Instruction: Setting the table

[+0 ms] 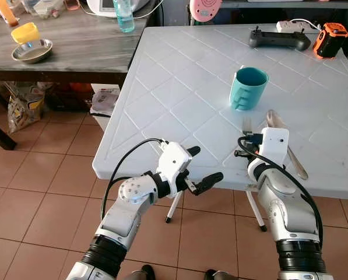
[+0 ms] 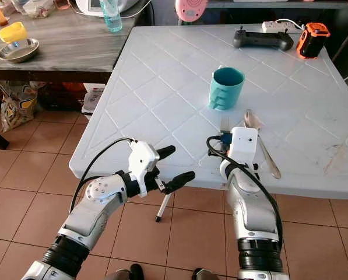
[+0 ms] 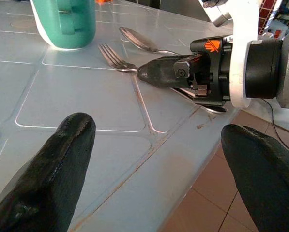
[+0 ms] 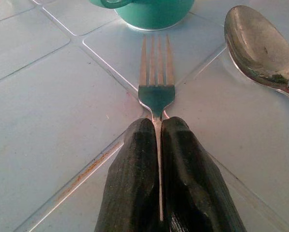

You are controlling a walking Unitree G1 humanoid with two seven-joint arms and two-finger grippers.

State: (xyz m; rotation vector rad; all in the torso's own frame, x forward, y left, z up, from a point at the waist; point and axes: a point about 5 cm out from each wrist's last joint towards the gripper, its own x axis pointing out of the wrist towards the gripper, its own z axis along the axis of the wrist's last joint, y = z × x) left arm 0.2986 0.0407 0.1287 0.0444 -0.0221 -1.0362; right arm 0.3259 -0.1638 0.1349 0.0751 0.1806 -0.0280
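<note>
Right claw (image 4: 156, 145) clamped on fork (image 4: 156, 72) handle, fork flat on white bench (image 1: 179, 87), tines toward teal cup (image 1: 248, 87), spoon (image 4: 260, 46) just beside. Left claw (image 1: 200, 169) spread open, off bench's near edge.

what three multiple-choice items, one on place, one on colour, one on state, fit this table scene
1. Where does the silver metal spoon lie?
A. to the robot's right of the silver metal fork
B. inside the mug
C. on the floor

2. What colour is the ribbed plastic mug?
A. red
B. teal
C. white

3. How is the right gripper?
A. wide open
B. jaws shut on the fork's handle
C. holding the mug

Answers: 1 A, the spoon lies beside the fork on the white plastic table. 2 B, its wall is teal. 3 B, the handle runs between the closed fingers.
</note>
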